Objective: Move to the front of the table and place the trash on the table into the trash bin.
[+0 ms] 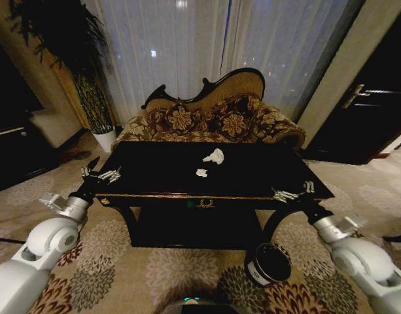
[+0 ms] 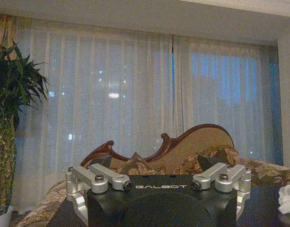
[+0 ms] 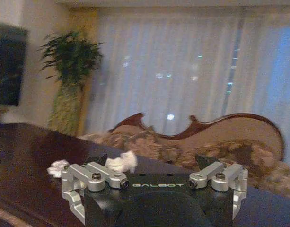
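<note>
The glossy black table [image 1: 154,171] stands straight ahead with gold trim along its front edge. Two white crumpled paper wads lie near its middle: a larger wad [image 1: 214,156] and a smaller wad [image 1: 201,173]. The right wrist view shows both, the larger wad [image 3: 122,162] and the smaller wad [image 3: 57,168], while the left wrist view catches one wad [image 2: 287,198]. On the carpet by the table's front right leg lies the small dark trash bin [image 1: 269,263]. My left gripper [image 1: 102,174] hovers open at the front left corner. My right gripper [image 1: 293,193] hovers open at the front right corner. Both are empty.
A floral sofa [image 1: 213,118] with a carved back stands right behind the table, before sheer curtains. A tall potted plant [image 1: 89,85] is at the back left, and a dark door [image 1: 364,124] at the right. Patterned carpet [image 1: 122,268] lies between me and the table.
</note>
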Controlling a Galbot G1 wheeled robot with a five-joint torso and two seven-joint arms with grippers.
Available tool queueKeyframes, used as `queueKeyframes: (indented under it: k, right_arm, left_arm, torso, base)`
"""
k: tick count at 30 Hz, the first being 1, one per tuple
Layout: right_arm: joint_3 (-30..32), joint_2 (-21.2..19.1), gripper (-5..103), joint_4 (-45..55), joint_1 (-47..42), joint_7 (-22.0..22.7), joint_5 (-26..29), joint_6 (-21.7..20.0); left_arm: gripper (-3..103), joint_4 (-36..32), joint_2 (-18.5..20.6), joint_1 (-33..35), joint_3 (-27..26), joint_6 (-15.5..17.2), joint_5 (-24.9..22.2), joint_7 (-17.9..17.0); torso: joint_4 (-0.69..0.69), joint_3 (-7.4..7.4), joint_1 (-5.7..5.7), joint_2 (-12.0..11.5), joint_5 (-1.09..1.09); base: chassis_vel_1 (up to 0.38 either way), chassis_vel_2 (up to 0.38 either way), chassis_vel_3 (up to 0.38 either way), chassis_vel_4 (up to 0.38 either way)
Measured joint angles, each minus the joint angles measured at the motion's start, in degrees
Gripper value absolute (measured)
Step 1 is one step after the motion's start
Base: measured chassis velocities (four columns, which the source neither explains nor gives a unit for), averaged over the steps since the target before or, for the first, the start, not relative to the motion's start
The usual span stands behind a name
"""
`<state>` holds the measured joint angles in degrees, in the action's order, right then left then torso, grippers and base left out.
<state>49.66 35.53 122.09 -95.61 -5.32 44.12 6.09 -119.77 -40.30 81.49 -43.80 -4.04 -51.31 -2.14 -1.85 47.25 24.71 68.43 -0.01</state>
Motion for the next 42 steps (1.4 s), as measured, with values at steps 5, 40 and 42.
queueKeyframes:
  k: [5,40,42]
  right_arm:
    - [-5.0,-5.4,100,-1.4,4.1,0.0,0.4,-0.9]
    - [-66.6,-14.9,100,-15.9,62.1,-1.3,8.5,-5.7]
    - [-70.5,-14.3,100,-16.2,65.2,-1.4,8.9,-6.3]
  left_arm:
    - [100,0.0,0.0,0.0,0.0,0.0,0.0,0.0]
    - [100,0.0,0.0,0.0,0.0,0.0,0.0,0.0]
    - [100,0.0,0.0,0.0,0.0,0.0,0.0,0.0]
  torso:
    - [0.01,0.0,0.0,0.0,0.0]
    - [0.0,0.0,-0.01,0.0,0.0]
    - [0.0,0.0,-0.01,0.0,0.0]
  base:
    - [0.0,0.0,0.0,0.0]
    - [0.0,0.0,0.0,0.0]
    - [0.0,0.0,0.0,0.0]
